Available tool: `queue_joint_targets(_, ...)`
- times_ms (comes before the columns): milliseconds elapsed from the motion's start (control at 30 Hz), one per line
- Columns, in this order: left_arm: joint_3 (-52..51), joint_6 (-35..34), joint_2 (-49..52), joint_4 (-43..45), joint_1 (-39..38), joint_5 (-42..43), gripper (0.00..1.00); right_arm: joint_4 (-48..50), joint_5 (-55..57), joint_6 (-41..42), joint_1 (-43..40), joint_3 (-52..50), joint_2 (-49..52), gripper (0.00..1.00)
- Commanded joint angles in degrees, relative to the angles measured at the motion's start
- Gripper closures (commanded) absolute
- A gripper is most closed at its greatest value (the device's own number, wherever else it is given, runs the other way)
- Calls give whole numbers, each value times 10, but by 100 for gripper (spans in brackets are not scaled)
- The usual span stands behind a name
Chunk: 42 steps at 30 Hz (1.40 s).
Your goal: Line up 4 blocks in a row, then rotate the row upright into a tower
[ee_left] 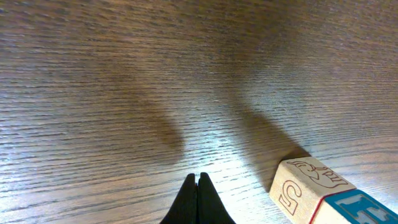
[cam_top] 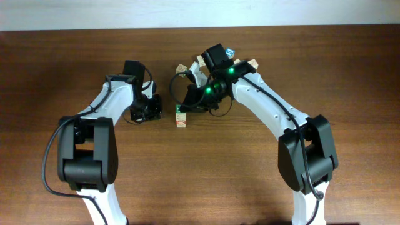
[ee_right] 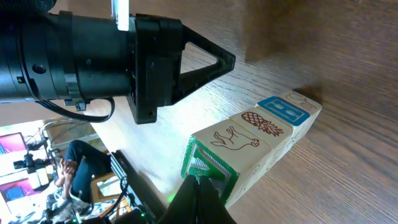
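In the right wrist view, pale wooden blocks stand in a tower on the table. The nearest block (ee_right: 210,167) has a green-printed face. Below it come a pineapple block (ee_right: 266,122), a blue-faced cube (ee_right: 284,112) and one more pale block (ee_right: 306,101). My right gripper (ee_right: 199,180) is shut, holding nothing, its tips against the green face. From overhead, the green-edged block (cam_top: 181,117) shows just below the right gripper (cam_top: 185,105). My left gripper (ee_left: 199,178) is shut and empty over bare wood. A cube (ee_left: 305,190) with a red 5 and a blue face sits to its right.
The left arm's black wrist (ee_right: 93,59) fills the upper left of the right wrist view, close to the tower. Overhead, more pale cubes (cam_top: 182,67) (cam_top: 253,63) and a blue one (cam_top: 230,52) lie around the right wrist near the table's far edge. The left gripper (cam_top: 152,111) rests left of the green-edged block.
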Motion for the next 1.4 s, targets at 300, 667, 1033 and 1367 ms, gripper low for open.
queue_joint_targets(300, 11, -9, 0, -1, 2, 7, 100, 3, 68, 3, 10, -4, 21, 96)
queue_joint_targets(667, 11, -9, 0, -1, 2, 7, 100, -8, 60, 3, 10, 13, 21, 96)
queue_joint_targets(1033, 11, -9, 0, -1, 2, 7, 100, -36, 51, 0, 10, 56, 21, 96)
queue_joint_targets(1367, 58, 9, -5, -42, 14, -5, 100, -240, 117, -92, -50, 351, 19, 95)
